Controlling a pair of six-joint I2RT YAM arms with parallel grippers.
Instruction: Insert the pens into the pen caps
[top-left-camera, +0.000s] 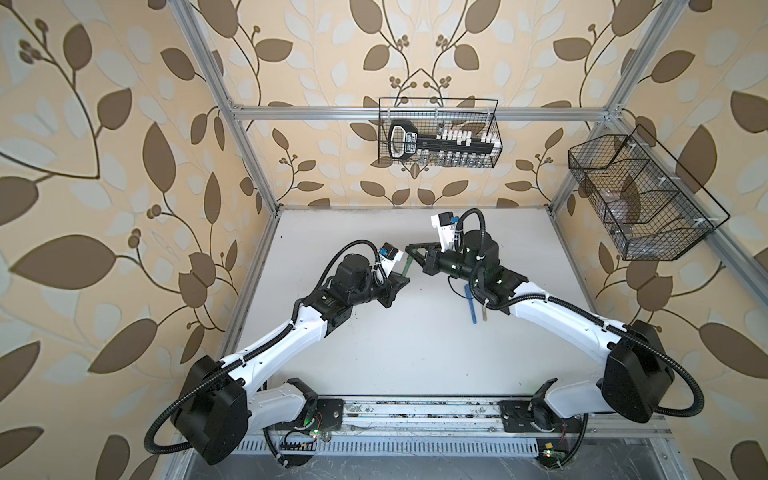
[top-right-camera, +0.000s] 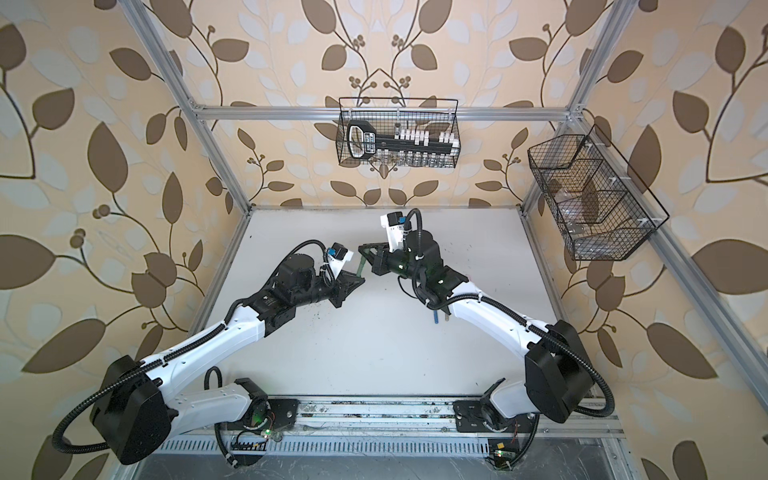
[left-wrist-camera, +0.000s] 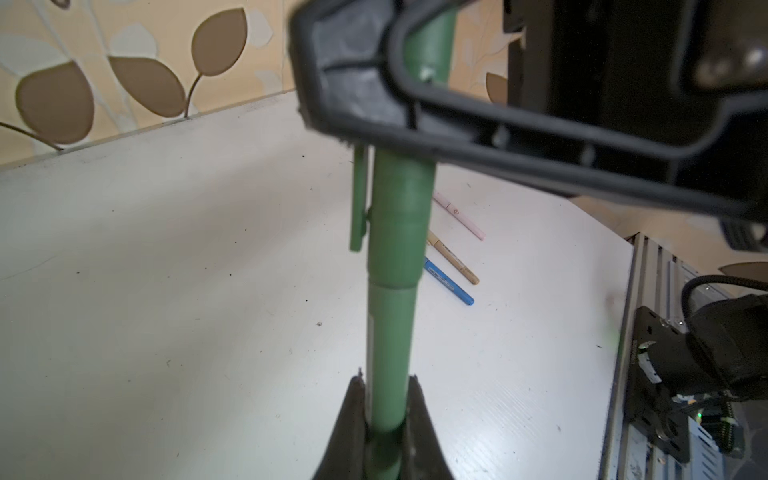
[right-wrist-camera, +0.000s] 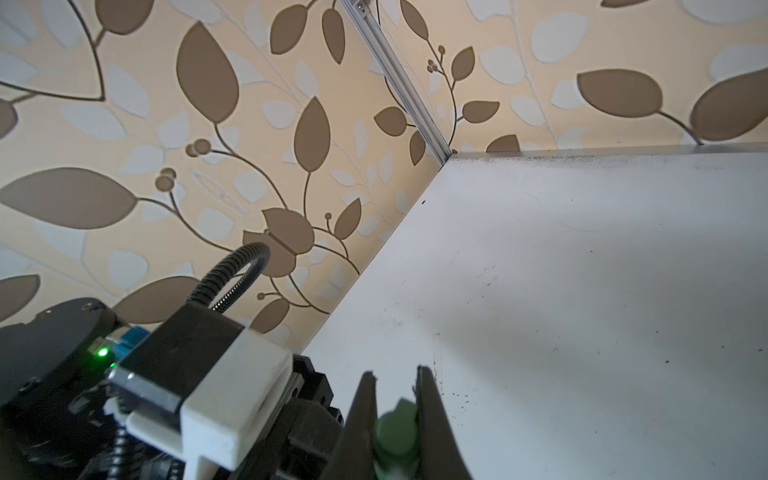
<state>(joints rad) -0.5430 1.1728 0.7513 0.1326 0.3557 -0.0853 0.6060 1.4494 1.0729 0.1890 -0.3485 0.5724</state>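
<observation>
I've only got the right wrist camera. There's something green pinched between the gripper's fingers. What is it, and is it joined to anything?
Observer: That's the green cap in the right gripper. The left wrist view shows it sitting over one end of the green pen, clip and all.
Operator: Okay, and where's the left gripper?
Observer: The left gripper has its fingers on either side of the pen's barrel, at the end away from the cap. Whether they press on it, I can't tell.
</observation>
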